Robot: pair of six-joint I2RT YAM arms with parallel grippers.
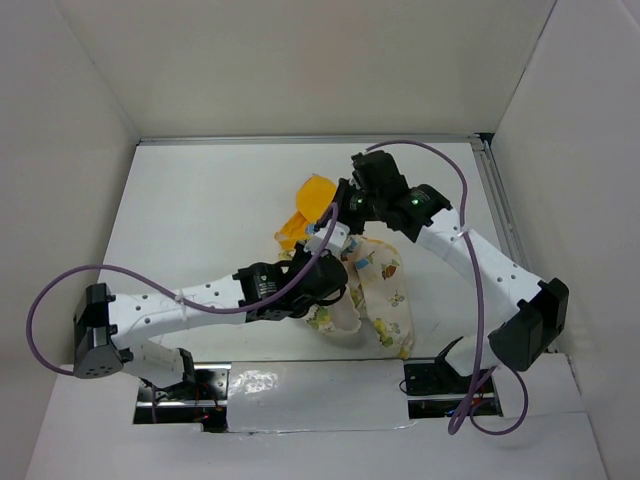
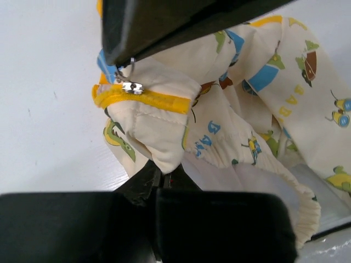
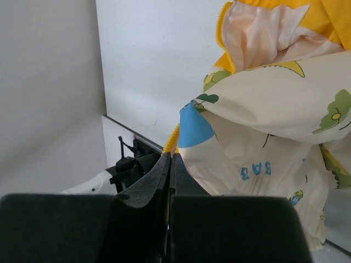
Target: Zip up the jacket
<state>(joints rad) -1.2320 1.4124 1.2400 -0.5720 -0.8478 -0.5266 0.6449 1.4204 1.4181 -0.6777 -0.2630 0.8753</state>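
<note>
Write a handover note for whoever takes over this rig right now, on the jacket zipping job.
Left gripper: fingers shut on a fold of the jacket, near the zip slider.
Right gripper: fingers shut on the pull ring of the zip slider.
Jacket: bunched mid-table, partly lifted, yellow hood towards the far wall.
Done: both arms grip the jacket.
Left: run the slider along the zip. How far it is already closed cannot be told.
</note>
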